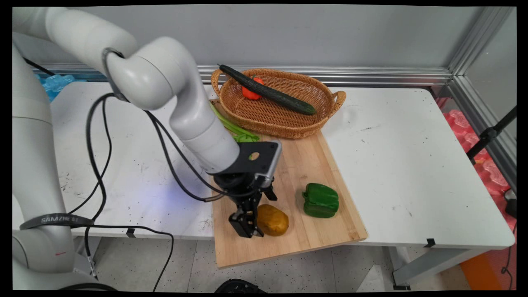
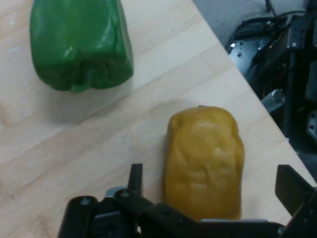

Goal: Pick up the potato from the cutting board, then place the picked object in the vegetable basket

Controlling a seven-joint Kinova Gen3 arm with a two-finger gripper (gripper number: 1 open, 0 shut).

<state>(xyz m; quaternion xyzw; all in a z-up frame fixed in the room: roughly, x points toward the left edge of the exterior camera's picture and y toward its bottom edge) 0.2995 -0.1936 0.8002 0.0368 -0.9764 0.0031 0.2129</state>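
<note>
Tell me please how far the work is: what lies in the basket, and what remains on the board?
Looks done so far: a long dark green cucumber and a small red-orange vegetable lie in the woven wicker basket. In hand: the black gripper stands open, a finger each side of the yellow-brown potato on the wooden cutting board. Left: that potato, the green bell pepper, and green stalks beside the basket.
</note>
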